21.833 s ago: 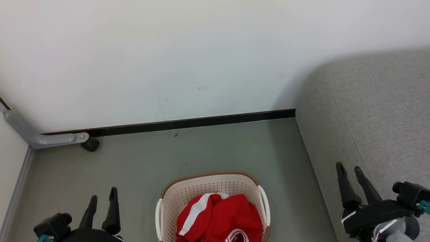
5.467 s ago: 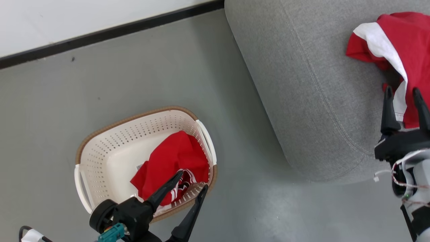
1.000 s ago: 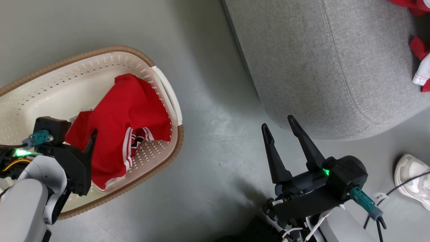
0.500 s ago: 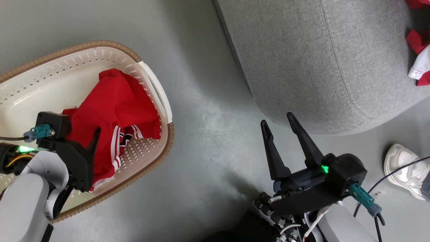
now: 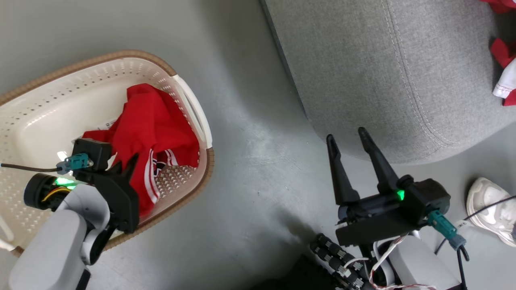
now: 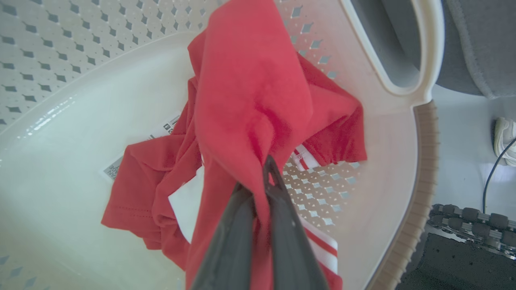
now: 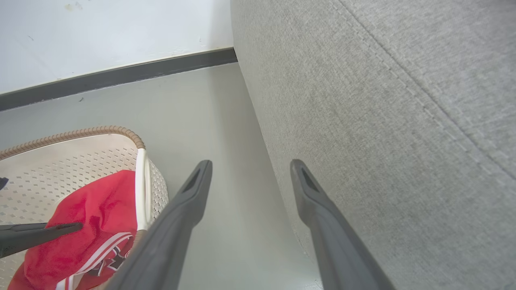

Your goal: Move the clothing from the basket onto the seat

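Red first garment (image 5: 500, 52) lies at the seat's (image 5: 363, 60) right edge: roughly half done. My left tool (image 6: 258, 181) is clamped on the second garment (image 5: 155, 125) inside the basket (image 5: 48, 100); lift and carry remain; right tool (image 5: 346, 133) apart, empty.

Beside the seat (image 7: 383, 100), the right tool (image 7: 250, 165) gapes.

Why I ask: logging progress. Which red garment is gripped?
The garment in the basket: the left gripper is shut on its fold. The other garment lies on the seat, untouched.
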`<state>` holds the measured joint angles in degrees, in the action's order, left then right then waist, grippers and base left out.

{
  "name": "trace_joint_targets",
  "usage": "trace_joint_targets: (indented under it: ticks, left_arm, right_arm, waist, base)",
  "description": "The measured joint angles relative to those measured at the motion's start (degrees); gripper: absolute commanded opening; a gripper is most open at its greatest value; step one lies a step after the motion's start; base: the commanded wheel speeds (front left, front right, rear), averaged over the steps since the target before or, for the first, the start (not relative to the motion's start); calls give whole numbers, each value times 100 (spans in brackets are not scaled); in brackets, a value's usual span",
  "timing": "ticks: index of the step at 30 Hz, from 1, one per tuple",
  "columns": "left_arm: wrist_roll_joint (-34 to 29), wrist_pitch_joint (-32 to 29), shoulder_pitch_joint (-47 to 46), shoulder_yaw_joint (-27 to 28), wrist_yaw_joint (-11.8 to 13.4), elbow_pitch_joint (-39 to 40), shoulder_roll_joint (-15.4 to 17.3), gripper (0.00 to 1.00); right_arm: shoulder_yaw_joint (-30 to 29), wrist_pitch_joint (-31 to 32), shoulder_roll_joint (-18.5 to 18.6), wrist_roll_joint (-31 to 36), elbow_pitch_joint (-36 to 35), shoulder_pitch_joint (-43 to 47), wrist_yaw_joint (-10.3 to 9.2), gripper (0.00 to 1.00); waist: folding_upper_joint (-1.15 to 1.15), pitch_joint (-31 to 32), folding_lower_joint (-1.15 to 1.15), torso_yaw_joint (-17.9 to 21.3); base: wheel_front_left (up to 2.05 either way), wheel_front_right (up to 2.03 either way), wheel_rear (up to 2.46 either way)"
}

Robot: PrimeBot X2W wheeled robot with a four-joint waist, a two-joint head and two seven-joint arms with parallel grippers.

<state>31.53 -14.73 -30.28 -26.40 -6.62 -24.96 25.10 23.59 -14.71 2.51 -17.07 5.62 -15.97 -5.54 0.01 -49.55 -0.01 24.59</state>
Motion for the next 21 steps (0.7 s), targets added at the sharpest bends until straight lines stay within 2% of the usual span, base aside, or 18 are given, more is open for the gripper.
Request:
trace_joint_targets:
  ticks: [8,12,21]
  left_arm:
    - [44,588,37,-49,-1,56,-369,0]
    - [36,899,79,-156,-2,149,-535,0]
    - [-27,1495,141,-272,-45,328,-682,0]
  right_arm:
    - [-337,1,31,130,160,-141,1,100]
    - [-548,0,194,165,277,-194,2,100]
    - [-817,1,509,297,482,-261,104,100]
  waist:
    - [0,258,0,-247]
    - [0,464,0,-463]
    - [0,1055,0,-1055]
  base:
    - [0,0,0]
    - [0,0,0]
    - [0,0,0]
